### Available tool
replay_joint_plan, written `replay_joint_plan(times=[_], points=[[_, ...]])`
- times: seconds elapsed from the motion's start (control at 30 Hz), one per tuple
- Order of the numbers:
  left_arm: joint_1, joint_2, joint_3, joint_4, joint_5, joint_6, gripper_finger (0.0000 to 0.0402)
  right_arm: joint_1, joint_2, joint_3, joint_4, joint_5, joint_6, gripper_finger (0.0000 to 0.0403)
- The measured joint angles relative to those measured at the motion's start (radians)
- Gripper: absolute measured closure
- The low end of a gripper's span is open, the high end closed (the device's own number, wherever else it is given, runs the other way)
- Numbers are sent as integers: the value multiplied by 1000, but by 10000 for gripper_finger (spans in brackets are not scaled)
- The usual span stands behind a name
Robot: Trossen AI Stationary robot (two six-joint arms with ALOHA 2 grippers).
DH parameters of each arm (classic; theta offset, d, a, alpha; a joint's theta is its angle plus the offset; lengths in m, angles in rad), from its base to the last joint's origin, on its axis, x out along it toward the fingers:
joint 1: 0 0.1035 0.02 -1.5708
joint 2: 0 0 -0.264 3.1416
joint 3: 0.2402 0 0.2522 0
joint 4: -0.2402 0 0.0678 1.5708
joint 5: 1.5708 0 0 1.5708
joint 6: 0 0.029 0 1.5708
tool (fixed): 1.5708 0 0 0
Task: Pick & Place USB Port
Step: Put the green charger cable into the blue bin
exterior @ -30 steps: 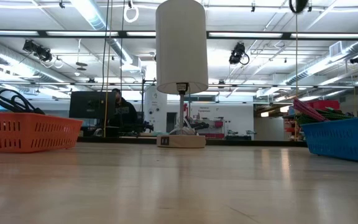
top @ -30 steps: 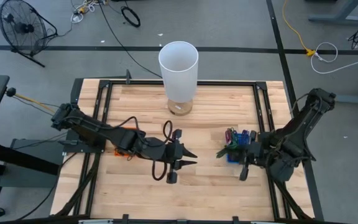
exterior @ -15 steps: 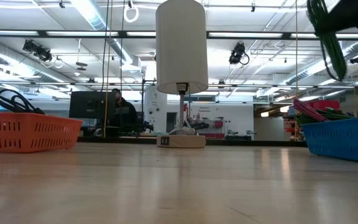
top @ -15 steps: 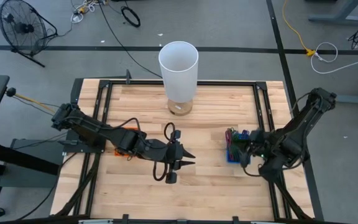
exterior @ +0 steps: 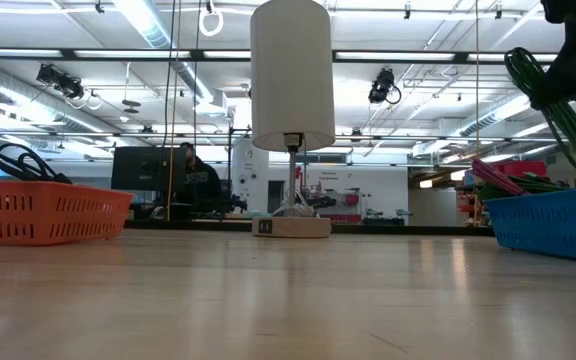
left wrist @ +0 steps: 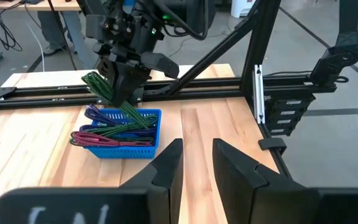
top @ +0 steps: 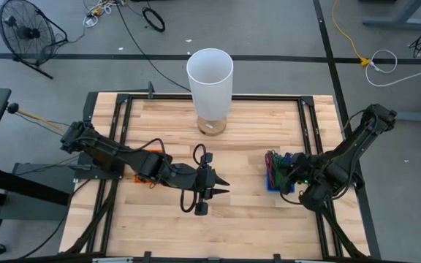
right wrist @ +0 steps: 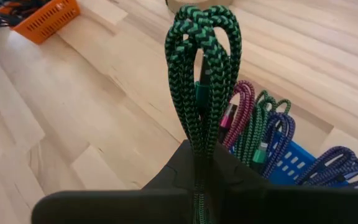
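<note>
A coiled green braided cable (right wrist: pixel 204 62) is in my shut right gripper (right wrist: pixel 197 163), above the blue basket (left wrist: pixel 143 144) at the table's right. It also shows in the left wrist view (left wrist: pixel 107 93), the low view (exterior: pixel 553 95) and the high view (top: pixel 271 165). The basket (right wrist: pixel 291 163) holds several purple, pink and green cables. My left gripper (left wrist: pixel 196 163) is open and empty at the table's middle (top: pixel 218 186), pointing toward the blue basket. My right gripper pinches the green cable's bundled strands (right wrist: pixel 197 144) between its two fingers, several strands together. The looped end (right wrist: pixel 202 25) sticks out past the fingertips. The cable hangs slanting over the basket (left wrist: pixel 132 113); whether its lower end touches the cables there I cannot tell.
A white lamp (top: pixel 210 73) stands on its round base at the table's far middle. An orange basket (exterior: pixel 43 215) sits at the left, partly under my left arm (top: pixel 143 177). Bare wood lies between the two grippers.
My right gripper has drawn back toward the table's right edge with the green cable and tipped over the blue basket. The cable has come down into the low view and moved closer above the basket.
</note>
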Motion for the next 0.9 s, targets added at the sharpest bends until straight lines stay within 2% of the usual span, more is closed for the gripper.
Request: replay_joint_plan(times=[0.9], points=[[0,1,0,-12,0,0,312,-48,27,-27,62,-79,7,394]])
